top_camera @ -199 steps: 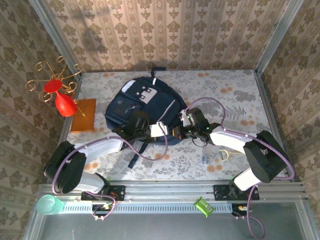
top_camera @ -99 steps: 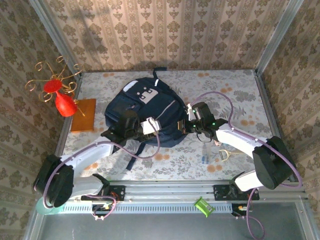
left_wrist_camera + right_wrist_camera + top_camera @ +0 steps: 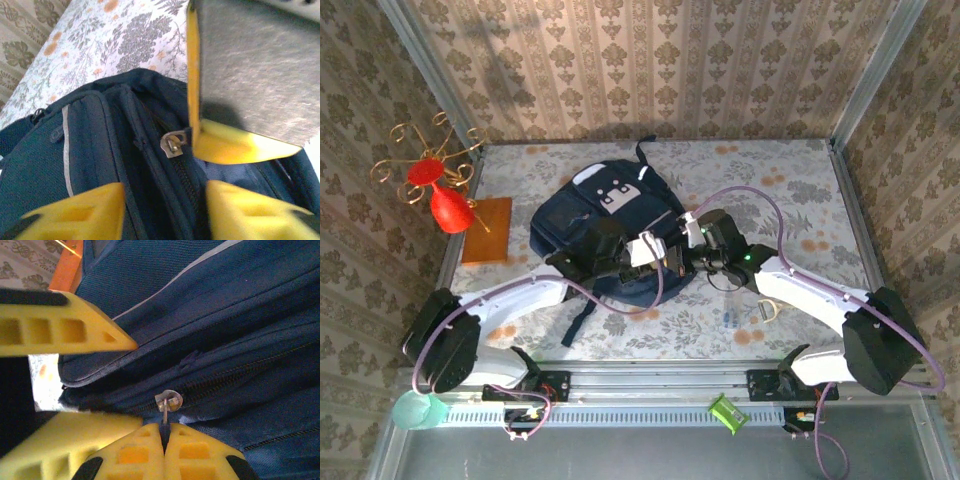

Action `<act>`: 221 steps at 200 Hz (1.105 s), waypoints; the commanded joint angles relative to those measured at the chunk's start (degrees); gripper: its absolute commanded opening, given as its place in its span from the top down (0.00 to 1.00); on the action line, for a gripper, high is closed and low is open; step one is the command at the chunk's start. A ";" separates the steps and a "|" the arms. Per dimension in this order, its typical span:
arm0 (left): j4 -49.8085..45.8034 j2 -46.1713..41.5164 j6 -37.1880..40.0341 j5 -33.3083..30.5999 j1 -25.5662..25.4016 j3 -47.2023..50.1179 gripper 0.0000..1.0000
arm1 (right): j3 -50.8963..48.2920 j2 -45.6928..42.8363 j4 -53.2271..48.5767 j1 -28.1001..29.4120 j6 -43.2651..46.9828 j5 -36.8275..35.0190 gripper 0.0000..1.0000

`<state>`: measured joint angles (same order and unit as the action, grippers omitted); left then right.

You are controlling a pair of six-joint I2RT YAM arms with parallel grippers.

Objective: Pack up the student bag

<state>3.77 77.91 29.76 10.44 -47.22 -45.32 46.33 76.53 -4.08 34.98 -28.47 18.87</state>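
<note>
Between the two yellow fingers (image 3: 75, 215) of the left gripper (image 3: 165, 192): a ridge of the student bag (image 3: 90, 150), a large dark navy fabric backpack with white-grey patches and a thin pale stripe. The fingers stand partly apart, one on each side of the bag's dark zip line. Whether the pads press on the fabric cannot be told; nothing looks clamped.

Just ahead of those fingertips: a small silver metal zip pull (image 3: 172, 145). A yellow finger of the right gripper (image 3: 164, 432) comes in from the far side, its tip just beside the pull.

Right wrist view: the right fingers are closed flat together, with the thin tab of the zip pull pinched between their tips. The pull's ring sits just beyond the fingertips, on the zip track. Navy fabric lies ahead of the fingers, and the pale stripe runs diagonally above them. One left finger sits up and left of the right fingertips. The other is low, just beside them.

Top view: the two grippers meet nearly tip to tip over the bag's near edge. The bag lies flat on a pale floral tablecloth (image 3: 790, 200), under both sets of fingers. Most of its body reaches beyond the fingertips, toward the far side.
</note>
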 commanded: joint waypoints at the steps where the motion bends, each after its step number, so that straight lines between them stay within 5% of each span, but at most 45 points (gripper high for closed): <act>1: -1.56 0.80 1.85 -2.41 -0.17 -1.47 0.67 | 0.47 -3.12 3.90 0.61 -0.56 2.54 1.00; 34: -2.79 -1.71 3.22 0.70 2.85 0.51 1.00 | -0.35 -4.16 0.54 -0.18 1.44 -1.46 1.00; 107: -3.46 -11.64 9.27 17.61 11.33 5.92 1.00 | 6.23 2.13 -15.86 -6.25 2.29 -28.43 1.00; 125: -0.22 -13.07 7.44 16.04 14.16 7.84 1.00 | 7.66 2.83 -15.49 -7.56 3.21 -29.84 1.00; 138: 3.64 -13.48 4.76 8.08 15.50 9.53 1.00 | 7.81 1.98 -13.32 -7.44 4.33 -26.14 1.00; 151: 5.06 -13.87 2.55 0.98 15.76 10.32 0.85 | 6.70 0.69 -9.49 -6.84 5.03 -19.01 1.00; 162: 3.22 -14.43 2.05 2.00 15.50 10.25 0.63 | 5.77 -0.08 -6.48 -6.22 4.29 -13.33 1.00; 178: 1.90 -15.23 0.67 3.94 13.23 9.99 0.47 | 4.43 -1.05 -2.01 -4.13 4.12 -6.85 1.00; 196: -0.02 -15.44 1.50 4.15 8.78 8.80 0.36 | 4.04 -1.80 0.26 -1.46 3.88 -3.79 1.00; 221: -2.04 -12.59 3.87 1.78 3.49 5.88 0.33 | 3.47 -2.75 2.80 0.29 2.78 -0.65 1.00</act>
<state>4.21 63.77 32.14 15.33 -40.05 -36.21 50.09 76.84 -8.23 33.36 -25.28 11.49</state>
